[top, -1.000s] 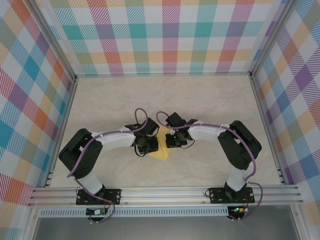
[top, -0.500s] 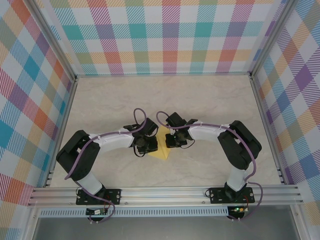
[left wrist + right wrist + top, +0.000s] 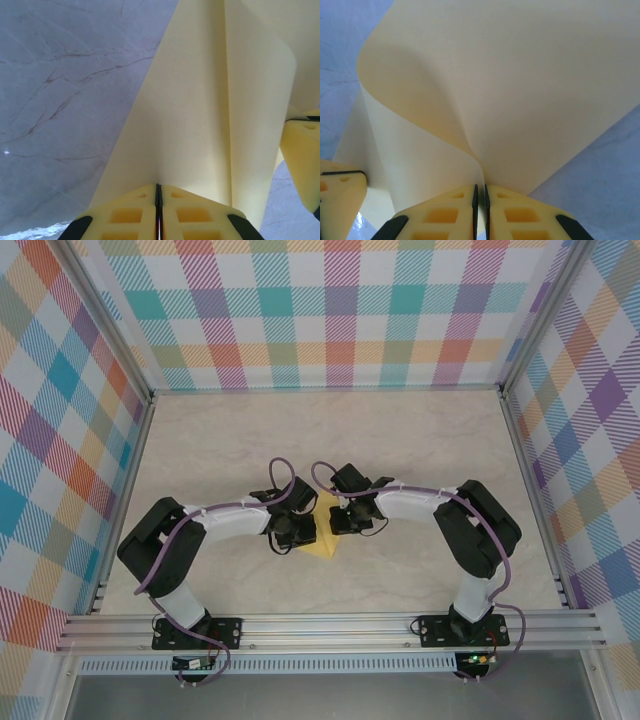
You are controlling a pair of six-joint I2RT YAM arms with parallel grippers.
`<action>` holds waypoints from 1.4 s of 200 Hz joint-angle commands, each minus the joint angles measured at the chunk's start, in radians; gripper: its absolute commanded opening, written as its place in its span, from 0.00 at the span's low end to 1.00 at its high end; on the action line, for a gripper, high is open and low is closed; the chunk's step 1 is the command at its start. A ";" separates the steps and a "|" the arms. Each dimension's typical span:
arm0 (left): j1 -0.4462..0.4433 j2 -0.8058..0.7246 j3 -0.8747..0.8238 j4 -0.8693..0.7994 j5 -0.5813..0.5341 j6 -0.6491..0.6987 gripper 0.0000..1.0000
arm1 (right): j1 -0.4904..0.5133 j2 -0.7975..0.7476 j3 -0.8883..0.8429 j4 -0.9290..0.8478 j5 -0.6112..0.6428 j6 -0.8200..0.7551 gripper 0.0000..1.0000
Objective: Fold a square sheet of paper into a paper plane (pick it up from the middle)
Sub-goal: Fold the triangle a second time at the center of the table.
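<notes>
You are midway through a fold. The square sheet of paper (image 3: pixel 200 110) is worked from both sides, just ahead of the arm bases at the middle of the table (image 3: pixel 420 430). The left gripper (image 3: pixel 158 187) is shut on one side, its tips down on top of the paper with no sheet between them. The right gripper (image 3: pixel 480 188) nips the opposite edge. Between them the paper bows into a soft curl and is not yet a crease, so by my reading this is a bring-the-edges-together step, early in the task. Your next move calls for matching the two edges squarely, lowering them flat, then pressing along the bend without letting the thin sheet slip or buckle. The surface is pale marbled laminate with faint veins, smooth and probably slippery for paper. Bright plaid walls (image 3: pixel 340 310) close the cell on three sides, and an aluminium rail (image 3: pixel 330 625) runs along the near edge.
</notes>
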 commanded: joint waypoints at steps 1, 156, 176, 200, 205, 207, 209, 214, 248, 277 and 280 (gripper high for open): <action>-0.008 0.016 -0.006 -0.005 0.011 0.005 0.09 | -0.005 0.018 0.031 -0.008 0.013 -0.021 0.14; -0.008 0.027 -0.005 -0.013 0.003 0.007 0.08 | -0.006 0.041 0.052 -0.035 0.022 -0.042 0.14; -0.007 0.027 -0.006 -0.012 0.001 0.007 0.08 | -0.006 0.044 0.047 -0.034 0.028 -0.042 0.14; -0.008 0.026 -0.006 -0.010 0.003 0.007 0.08 | -0.006 0.054 0.047 -0.035 0.030 -0.046 0.14; -0.007 0.025 -0.008 -0.011 0.003 0.007 0.08 | -0.006 0.055 0.048 -0.038 0.032 -0.045 0.14; -0.008 0.025 -0.008 -0.010 0.003 0.007 0.08 | -0.006 0.056 0.049 -0.039 0.032 -0.045 0.14; -0.008 0.024 -0.009 -0.010 0.003 0.007 0.08 | -0.006 0.057 0.049 -0.040 0.034 -0.044 0.14; -0.008 0.022 -0.009 -0.010 0.002 0.007 0.08 | -0.006 0.057 0.050 -0.041 0.037 -0.044 0.14; -0.008 -0.020 -0.012 -0.008 -0.017 -0.004 0.08 | -0.006 0.064 0.038 -0.031 0.037 -0.035 0.14; 0.007 -0.116 -0.044 0.046 -0.016 -0.028 0.08 | -0.005 0.064 0.029 -0.028 0.040 -0.031 0.14; 0.013 -0.128 -0.049 0.062 -0.009 -0.033 0.07 | -0.006 0.064 0.029 -0.029 0.041 -0.031 0.14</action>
